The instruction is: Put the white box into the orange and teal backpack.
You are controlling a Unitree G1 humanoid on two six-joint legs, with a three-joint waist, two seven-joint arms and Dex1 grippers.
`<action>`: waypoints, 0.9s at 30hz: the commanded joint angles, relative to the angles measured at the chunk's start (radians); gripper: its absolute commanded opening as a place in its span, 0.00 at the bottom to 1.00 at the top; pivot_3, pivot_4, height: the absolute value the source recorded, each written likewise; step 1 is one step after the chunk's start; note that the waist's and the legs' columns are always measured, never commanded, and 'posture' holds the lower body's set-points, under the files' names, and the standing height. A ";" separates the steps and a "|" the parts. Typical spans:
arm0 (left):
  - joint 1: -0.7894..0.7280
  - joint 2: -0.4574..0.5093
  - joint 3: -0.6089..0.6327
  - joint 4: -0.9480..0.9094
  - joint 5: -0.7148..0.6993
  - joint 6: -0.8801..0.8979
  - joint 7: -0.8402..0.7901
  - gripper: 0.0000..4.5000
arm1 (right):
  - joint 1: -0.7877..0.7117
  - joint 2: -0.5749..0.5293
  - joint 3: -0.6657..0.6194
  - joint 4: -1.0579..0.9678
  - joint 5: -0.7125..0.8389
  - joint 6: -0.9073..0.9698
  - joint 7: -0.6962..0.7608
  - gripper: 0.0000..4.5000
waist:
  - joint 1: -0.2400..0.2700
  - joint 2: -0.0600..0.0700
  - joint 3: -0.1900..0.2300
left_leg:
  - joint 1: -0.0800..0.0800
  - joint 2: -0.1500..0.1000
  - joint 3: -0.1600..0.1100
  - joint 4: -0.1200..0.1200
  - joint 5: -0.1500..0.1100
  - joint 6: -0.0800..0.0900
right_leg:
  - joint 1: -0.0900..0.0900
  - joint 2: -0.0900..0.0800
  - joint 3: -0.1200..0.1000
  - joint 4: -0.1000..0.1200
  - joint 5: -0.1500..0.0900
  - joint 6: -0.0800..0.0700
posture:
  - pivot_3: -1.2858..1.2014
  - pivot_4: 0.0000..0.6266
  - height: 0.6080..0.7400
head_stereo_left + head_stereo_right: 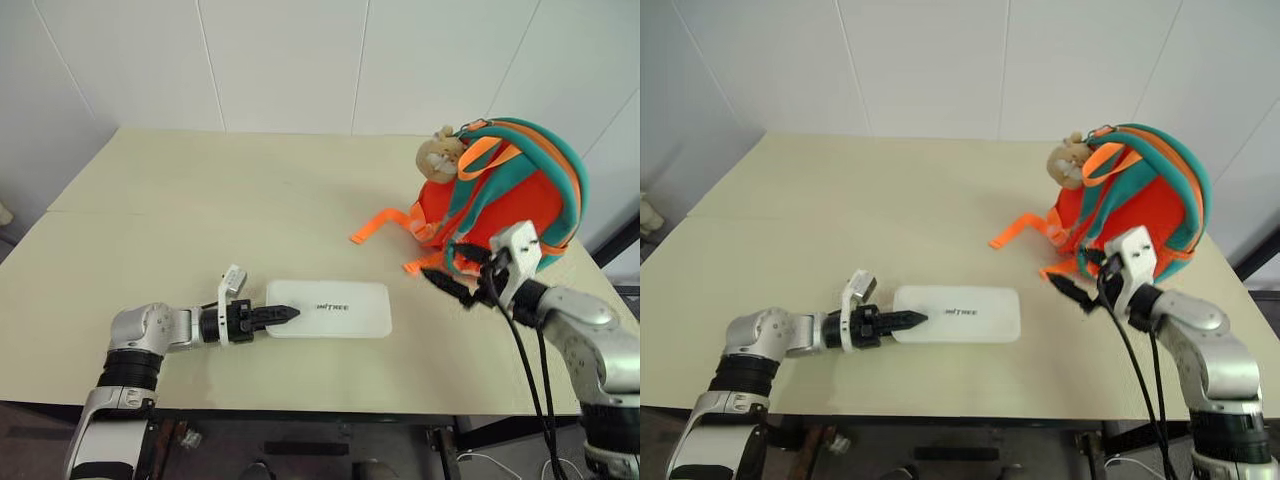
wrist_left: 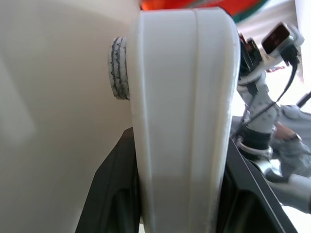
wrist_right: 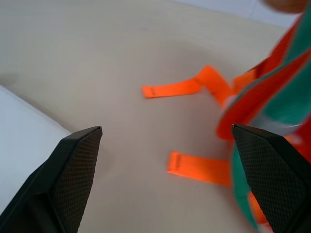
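Note:
The white box (image 1: pixel 335 307) lies flat near the table's front edge, dark lettering on top. My left gripper (image 1: pixel 285 314) is shut on its left end; in the left wrist view the box's edge (image 2: pixel 184 121) stands clamped between the black fingers (image 2: pixel 112 194). The orange and teal backpack (image 1: pixel 520 190) stands upright at the right, a tan plush charm (image 1: pixel 440 152) at its top. My right gripper (image 1: pixel 455 272) hovers open just in front of the backpack's lower part, holding nothing; its fingers (image 3: pixel 73 179) frame orange webbing straps (image 3: pixel 194 87).
Orange straps (image 1: pixel 385 222) trail from the backpack onto the cream table (image 1: pixel 200 220) towards the middle. The table's front edge (image 1: pixel 300 405) runs just below the box. White wall panels stand behind the table.

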 commanded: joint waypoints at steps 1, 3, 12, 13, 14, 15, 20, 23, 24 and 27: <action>0.031 0.064 0.081 0.002 0.035 -0.054 0.061 0.30 | -0.076 -0.056 -0.029 0.030 -0.028 0.024 -0.051 1.00 | -0.008 0.000 0.000 | 0.000 0.000 0.000 -0.001 0.000 0.000 | 0.000 0.000 0.000 0.000 0.000 0.000 | 0.52 0.24 1.00; 0.070 0.062 0.113 -0.039 0.018 -0.039 0.091 0.30 | -0.106 -0.069 -0.036 0.038 -0.027 0.058 -0.077 1.00 | -0.012 0.000 0.000 | 0.000 0.000 0.000 -0.003 0.000 0.000 | 0.000 0.000 0.000 0.000 0.000 0.000 | 0.52 0.24 1.00; 0.210 -0.008 0.229 -0.240 -0.067 0.023 0.218 0.30 | -0.258 0.038 0.029 0.241 -0.061 0.011 -0.116 1.00 | -0.026 0.000 0.000 | 0.002 0.000 0.001 -0.005 0.000 0.000 | 0.000 0.000 0.000 0.000 -0.001 -0.001 | 0.52 0.24 1.00; 0.214 -0.016 0.234 -0.253 -0.073 0.023 0.228 0.30 | -0.297 0.061 0.043 0.309 -0.076 -0.022 -0.117 1.00 | -0.026 0.000 0.000 | 0.002 0.000 0.001 -0.005 0.001 0.000 | 0.000 0.000 0.000 0.000 -0.001 0.000 | 0.52 0.24 1.00; 0.217 -0.019 0.238 -0.260 -0.078 0.022 0.236 0.30 | -0.337 0.084 0.052 0.379 -0.088 -0.056 -0.120 1.00 | -0.026 0.000 0.000 | 0.003 0.000 0.001 -0.005 0.001 0.000 | 0.000 0.000 0.000 0.000 0.000 0.000 | 0.52 0.24 1.00; 0.220 -0.019 0.241 -0.264 -0.083 0.021 0.240 0.30 | -0.374 0.105 0.058 0.446 -0.098 -0.090 -0.121 1.00 | -0.026 0.000 0.000 | 0.003 0.000 0.001 -0.005 0.002 0.000 | 0.001 -0.001 0.000 0.000 0.000 0.000 | 0.52 0.24 1.00; 0.239 -0.018 0.280 -0.283 -0.107 0.002 0.259 0.30 | -0.555 0.173 0.089 0.818 -0.162 -0.311 -0.101 1.00 | -0.036 0.000 0.000 | 0.002 0.000 0.001 -0.005 0.002 0.000 | 0.000 0.000 0.000 -0.001 0.001 0.000 | 0.52 0.24 1.00; 0.249 -0.020 0.290 -0.289 -0.114 -0.009 0.272 0.30 | -0.622 0.188 0.086 0.959 -0.185 -0.421 -0.094 0.96 | -0.042 0.000 0.000 | 0.002 0.000 0.001 -0.007 0.002 0.000 | 0.000 -0.001 0.000 -0.002 0.001 0.000 | 0.52 0.24 1.00; 0.259 -0.024 0.297 -0.297 -0.119 -0.013 0.280 0.30 | -0.636 0.192 0.089 0.994 -0.192 -0.460 -0.083 0.92 | -0.045 0.000 0.000 | 0.002 0.000 0.001 -0.007 0.002 0.000 | 0.000 -0.001 0.000 -0.002 0.001 0.000 | 0.52 0.24 1.00; 0.279 -0.032 0.322 -0.321 -0.129 -0.036 0.300 0.30 | -0.661 0.202 0.092 1.056 -0.210 -0.558 -0.058 0.73 | -0.049 0.000 0.000 | 0.002 0.000 0.001 -0.007 0.002 0.000 | 0.000 -0.001 0.000 -0.003 0.001 0.000 | 0.52 0.24 1.00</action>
